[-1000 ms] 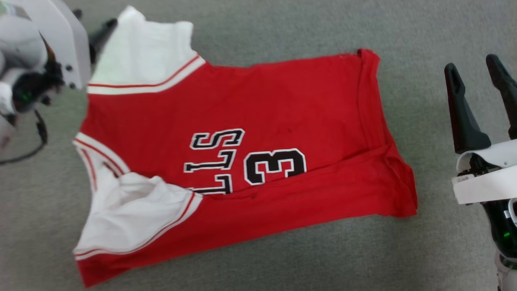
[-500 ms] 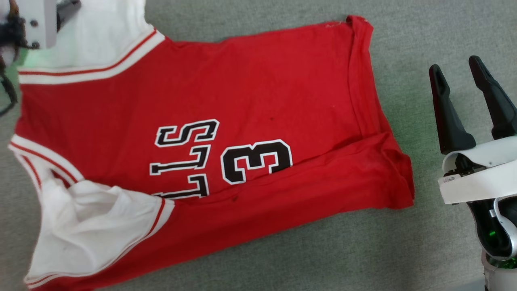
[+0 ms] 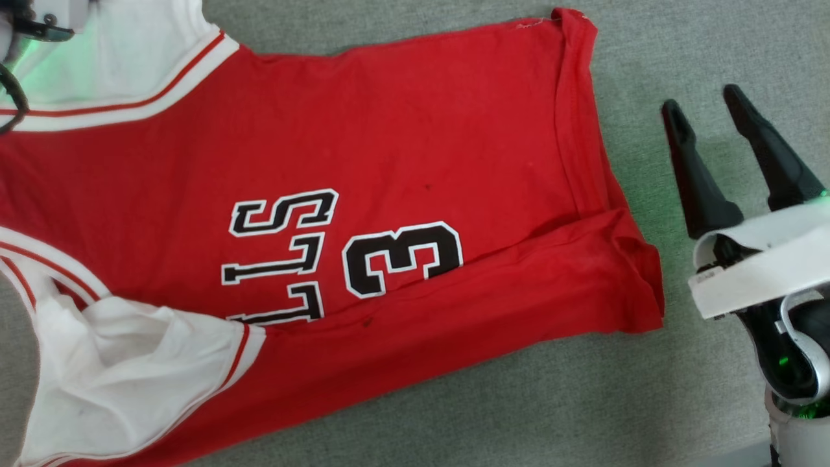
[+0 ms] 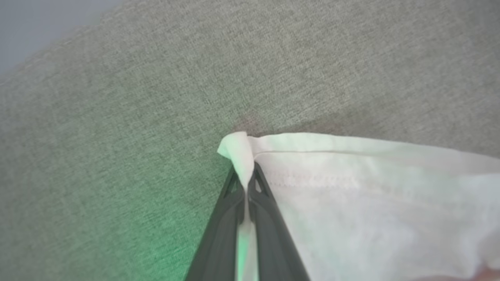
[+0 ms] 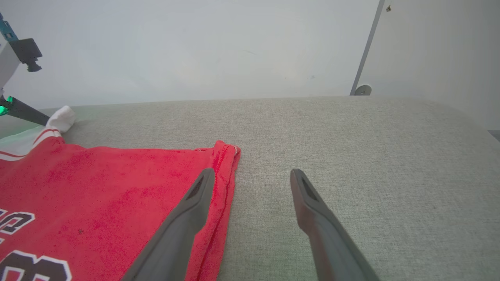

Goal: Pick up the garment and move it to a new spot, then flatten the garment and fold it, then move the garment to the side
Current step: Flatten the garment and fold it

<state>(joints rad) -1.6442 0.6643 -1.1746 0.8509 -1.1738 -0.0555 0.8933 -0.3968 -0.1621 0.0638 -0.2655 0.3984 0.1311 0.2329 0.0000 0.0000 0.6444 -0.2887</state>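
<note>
Red jersey tee, the garment (image 3: pixel 402 162), is spread mostly flat and front side up on a grey woven surface (image 3: pixel 519 402). You can read the black white-edged lettering (image 3: pixel 279 259), "LLS" plus a 3, across the chest. One long side of the garment is folded over onto itself in a band, and that fold covers the rest of the lettering. The white sleeve (image 3: pixel 130 376) on that folded side is bunched up and wrinkly.

The opposite sleeve (image 4: pixel 371 195) lies smoother, and the left gripper (image 4: pixel 246 175) is right at its outer corner. Its two dark fingers are clamped together on the sleeve hem, with a little nub of white cloth pinched between them and poking out past the tips.

At the garment's bottom-hem end, just off the cloth, sits the right gripper (image 3: pixel 702 100). Its fingers are spread wide apart with nothing between them. In the right wrist view, one finger (image 5: pixel 183 222) lines up over the garment's hem edge while the other is over bare grey fabric. Neither actually touches anything.

Past the garment's far edge, where the grey surface ends, there's a plain pale wall (image 5: pixel 195 47).
</note>
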